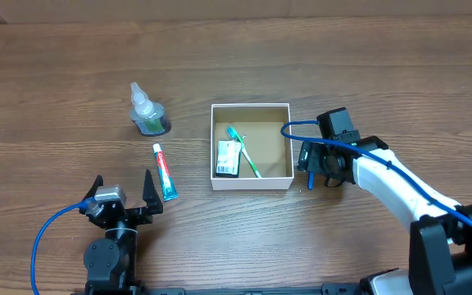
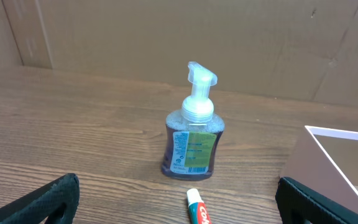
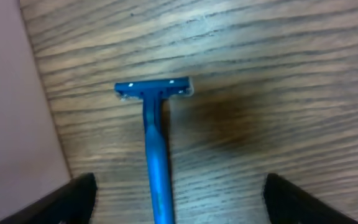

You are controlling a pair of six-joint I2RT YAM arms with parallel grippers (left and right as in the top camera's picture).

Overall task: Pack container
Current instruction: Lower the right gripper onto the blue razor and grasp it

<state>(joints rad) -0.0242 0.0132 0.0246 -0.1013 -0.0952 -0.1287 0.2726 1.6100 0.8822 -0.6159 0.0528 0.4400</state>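
Note:
The container (image 1: 251, 184), a shallow white box with a brown inside, sits mid-table and holds a green toothbrush (image 1: 245, 152) and a small packet (image 1: 229, 157). Its wall shows in the right wrist view (image 3: 11, 124) and its corner in the left wrist view (image 2: 344, 155). A blue razor (image 3: 157, 155) lies on the wood just right of the box, between the open fingers of my right gripper (image 3: 179, 205), which is lowered over it (image 1: 316, 166). My left gripper (image 1: 124, 188) is open and empty, in front of a toothpaste tube (image 1: 165, 172), whose cap shows in the left wrist view (image 2: 197, 211).
A clear pump bottle with dark purple liquid (image 1: 147, 111) stands left of the box, beyond the toothpaste; it also shows in the left wrist view (image 2: 191, 137). Cardboard panels stand behind the table in the left wrist view. A blue cable runs along the right arm.

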